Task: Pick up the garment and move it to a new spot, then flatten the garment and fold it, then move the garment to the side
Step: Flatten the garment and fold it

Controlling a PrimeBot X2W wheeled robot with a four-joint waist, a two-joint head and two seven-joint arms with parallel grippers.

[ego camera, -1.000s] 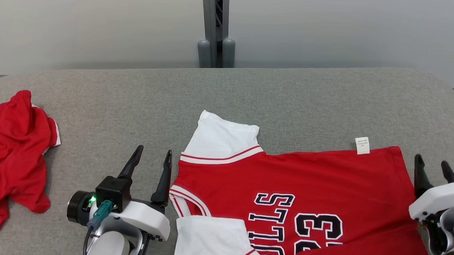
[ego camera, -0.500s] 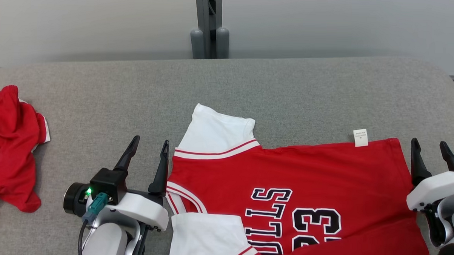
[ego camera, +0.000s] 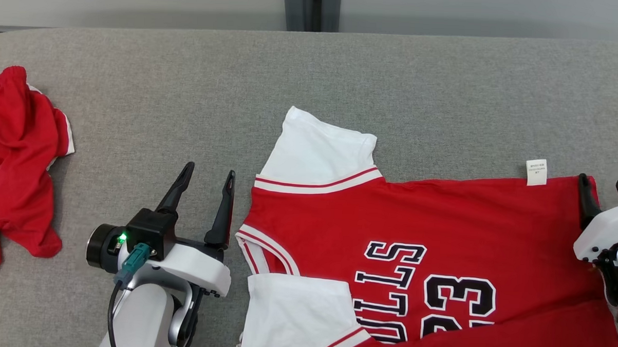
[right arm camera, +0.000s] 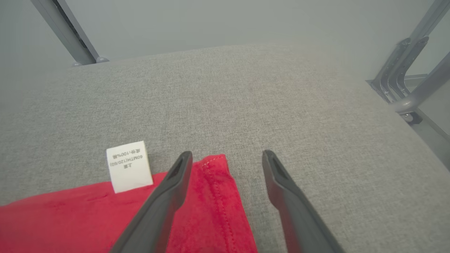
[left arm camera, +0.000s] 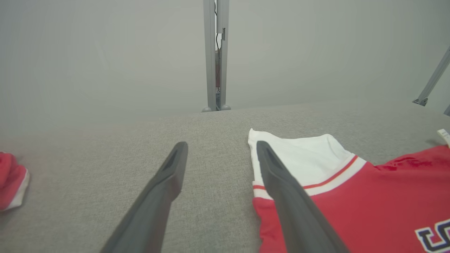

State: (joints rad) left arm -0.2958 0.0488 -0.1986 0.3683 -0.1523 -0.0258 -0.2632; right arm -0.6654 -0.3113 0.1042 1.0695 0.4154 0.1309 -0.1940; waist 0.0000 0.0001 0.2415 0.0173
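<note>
The garment is a red jersey with white sleeves and dark lettering, lying flat on the grey table, collar to the left and hem to the right. My left gripper is open just left of the collar and far sleeve. In the left wrist view, that gripper has its right finger over the edge of the garment. My right gripper is open at the far hem corner. The right wrist view shows this gripper straddling the corner of the garment, beside the white label.
A second crumpled red garment lies at the table's left end. A grey post stands behind the table's far edge. Metal frame legs stand past the table's right end. Bare grey cloth stretches behind the jersey.
The head camera has tipped down, so the whole picture has shifted. My right gripper has moved left, onto the hem corner. The left gripper keeps its place beside the collar.
</note>
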